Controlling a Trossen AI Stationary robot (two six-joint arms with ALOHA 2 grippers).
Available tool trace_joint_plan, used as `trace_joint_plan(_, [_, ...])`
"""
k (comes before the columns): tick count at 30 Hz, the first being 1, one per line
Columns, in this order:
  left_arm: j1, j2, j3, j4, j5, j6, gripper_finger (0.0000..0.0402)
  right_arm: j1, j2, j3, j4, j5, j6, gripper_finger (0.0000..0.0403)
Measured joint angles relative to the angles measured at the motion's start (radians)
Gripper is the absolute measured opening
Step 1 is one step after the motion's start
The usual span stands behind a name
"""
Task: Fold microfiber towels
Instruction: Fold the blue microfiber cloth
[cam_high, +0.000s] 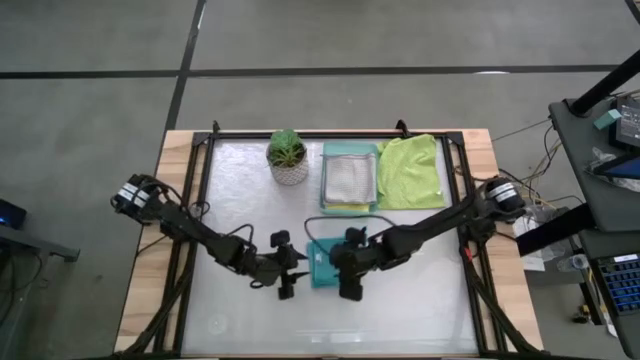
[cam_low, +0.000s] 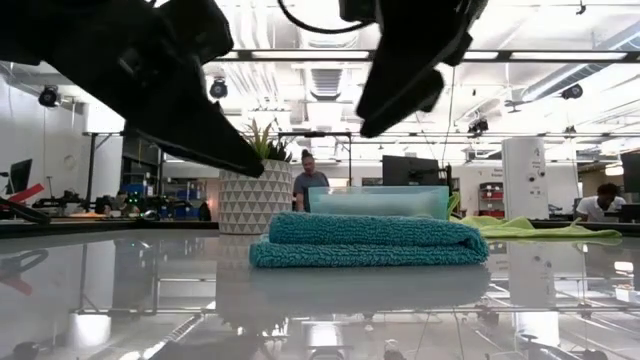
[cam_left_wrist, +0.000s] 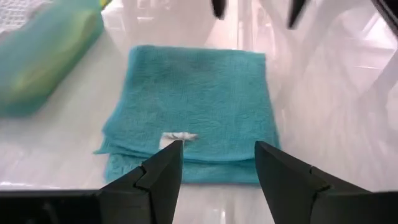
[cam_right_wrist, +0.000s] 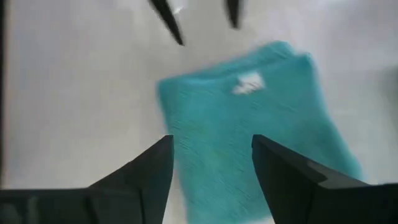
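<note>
A: Where's the teal towel (cam_high: 322, 262)?

B: Folded, lying flat on the desk (cam_high: 420, 300) near its middle, between the two arms. In the low view it shows as a thick, layered pad (cam_low: 368, 241). A small white tag sits on its top face.

A: Is either pincer on it?

B: No. The left pincer (cam_high: 287, 268) is just beside the towel's left edge, fingers spread and empty. From its wrist the two dark fingers (cam_left_wrist: 163, 167) stand apart with the towel (cam_left_wrist: 196, 106) beyond them.

A: And the right one?

B: The right pincer (cam_high: 350, 268) is at the towel's right side, above it, released, with nothing between its fingers. Its wrist view shows the fingers (cam_right_wrist: 152, 168) wide apart over the teal cloth (cam_right_wrist: 249, 130). In the low view both pincers hang clear above the towel.

A: The other towels?

B: A lime towel (cam_high: 411, 171) lies spread at the far right of the desk. Just left of it is a mint tray (cam_high: 349, 207) with a pale grey towel (cam_high: 349, 179) on top. A yellow edge shows under the grey one.

A: Anything else?

B: A potted plant (cam_high: 288, 157) stands left of the tray, well apart from the teal towel.
</note>
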Motion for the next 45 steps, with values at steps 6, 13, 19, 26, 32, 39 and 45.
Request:
trace_joint_plan(6, [0.039, 0.001, -0.001, -0.004, -0.068, -0.052, 0.0185, 0.000, -0.082, -0.083, -0.020, 0.094, 0.053, 0.0208])
trace_joint_plan(13, [0.125, 0.031, -0.001, 0.005, -0.078, -0.079, 0.0154, 0.000, -0.114, -0.225, 0.137, 0.145, 0.051, 0.0208])
trace_joint_plan(19, [0.159, 0.112, 0.002, 0.088, -0.062, -0.079, 0.0127, -0.009, -0.114, -0.335, 0.276, 0.145, 0.050, 0.0208])
trace_joint_plan(26, [0.169, 0.161, 0.001, 0.182, -0.062, -0.079, 0.0122, -0.009, -0.114, -0.406, 0.395, 0.190, 0.048, 0.0208])
trace_joint_plan(32, [0.172, 0.187, 0.000, 0.179, -0.060, -0.078, 0.0122, -0.009, -0.114, -0.420, 0.431, 0.199, 0.048, 0.0208])
trace_joint_plan(39, [0.177, 0.230, 0.011, 0.184, -0.047, -0.074, 0.0065, -0.009, -0.114, -0.442, 0.445, 0.216, 0.052, 0.0208])
trace_joint_plan(45, [0.176, 0.209, 0.011, 0.183, -0.029, -0.052, 0.0006, -0.009, -0.114, -0.448, 0.471, 0.216, 0.051, 0.0208])
